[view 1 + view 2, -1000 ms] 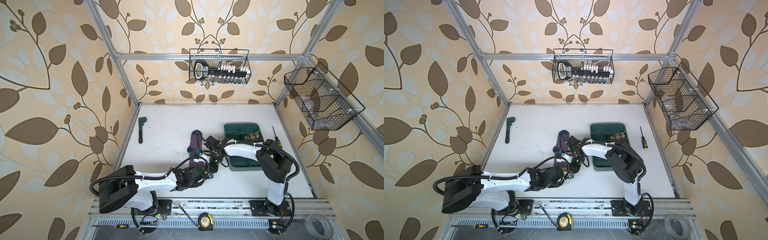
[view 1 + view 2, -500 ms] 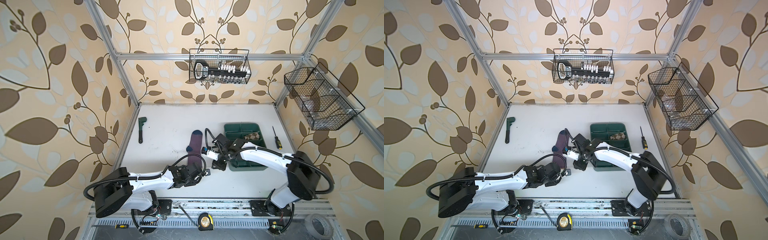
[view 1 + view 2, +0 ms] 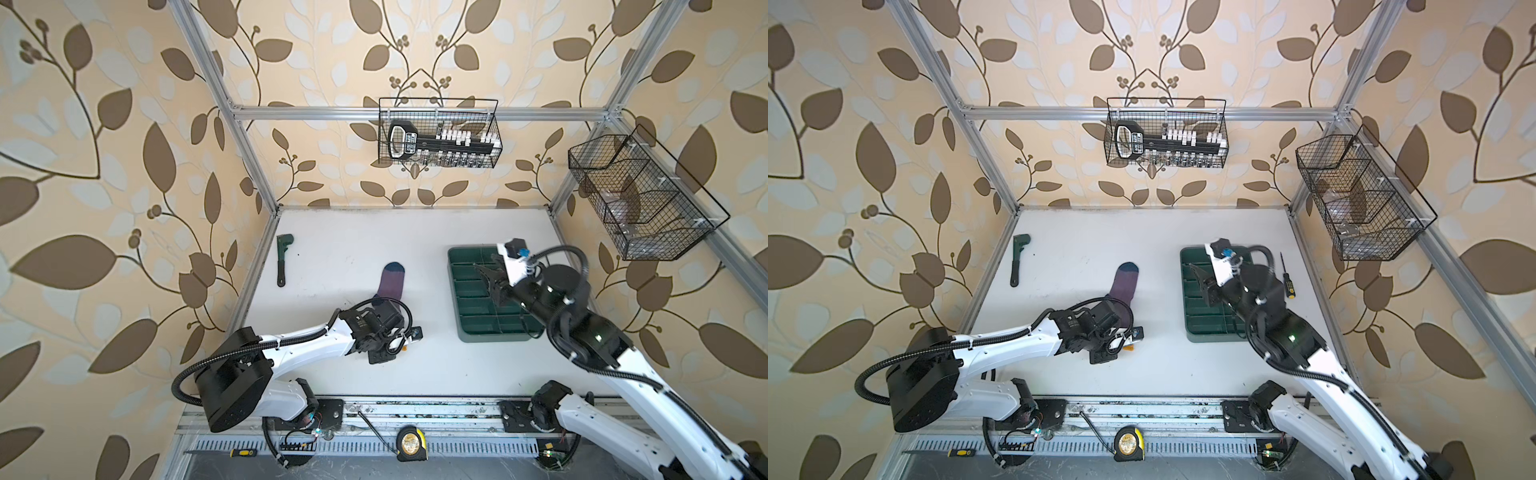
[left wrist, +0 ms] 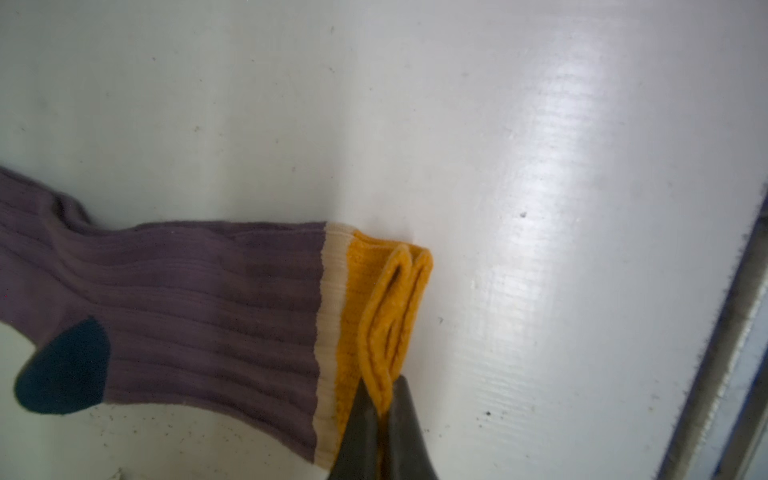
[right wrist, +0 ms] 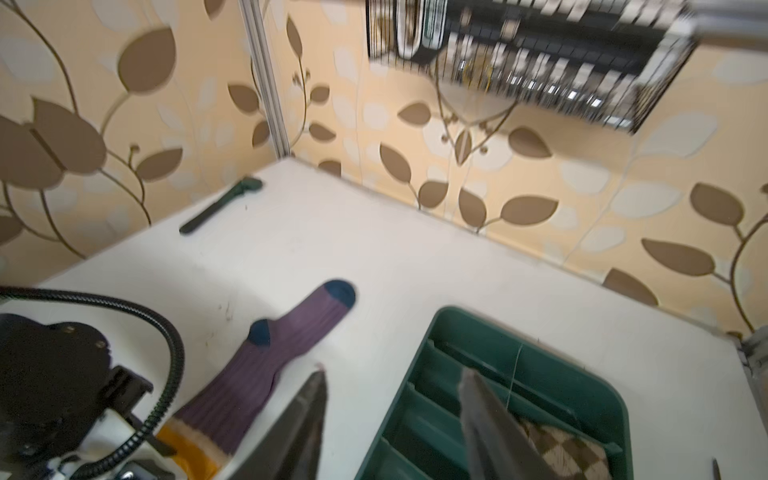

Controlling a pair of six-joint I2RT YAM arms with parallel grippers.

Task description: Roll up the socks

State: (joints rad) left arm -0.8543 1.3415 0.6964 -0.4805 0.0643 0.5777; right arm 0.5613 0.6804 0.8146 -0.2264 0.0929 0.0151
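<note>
the left gripper (image 4: pixel 380 399) was clamped on the folded yellow cuff of the purple sock (image 3: pixel 391 282), flat mid-way across the worktop (image 3: pixel 436 374). the right gripper (image 5: pixel 392 374) hung open above the green tray (image 3: pixel 482 336), which held the argyle sock (image 5: pixel 569 453).

Beige leaf wallpaper (image 3: pixel 332 62), 3 walls; alu frame (image 3: pixel 311 112); white tabletop (image 3: pixel 353 232); wire basket (image 3: pixel 438 133) back wall, 2nd basket (image 3: pixel 640 199) rt wall.

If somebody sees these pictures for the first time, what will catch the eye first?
The purple sock lying mid-table, its folded yellow cuff pinched by the shut left gripper. To its right in both top views, the green tray holds an argyle sock, with the open right gripper above it.
</note>
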